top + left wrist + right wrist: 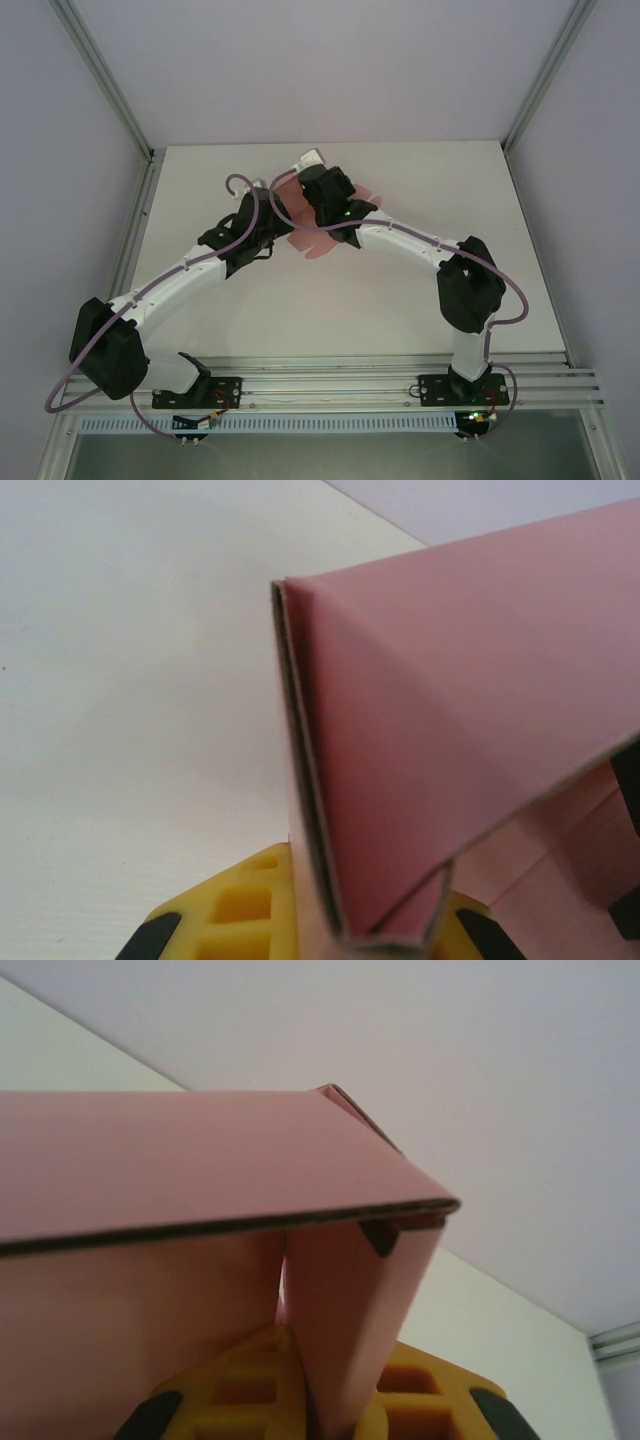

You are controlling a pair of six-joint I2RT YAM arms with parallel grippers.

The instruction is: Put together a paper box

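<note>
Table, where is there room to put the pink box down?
The white table is bare at the front, between the left arm, right arm and metal rail, and in the far right corner. It is crowded at the far middle, where the left hand and right hand are shut on the thin pink card paper box.

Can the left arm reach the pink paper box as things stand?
Yes, it seems: the left pincer is shut on a folded wall of the paper box, nothing between; the right pincer grips it too.
</note>
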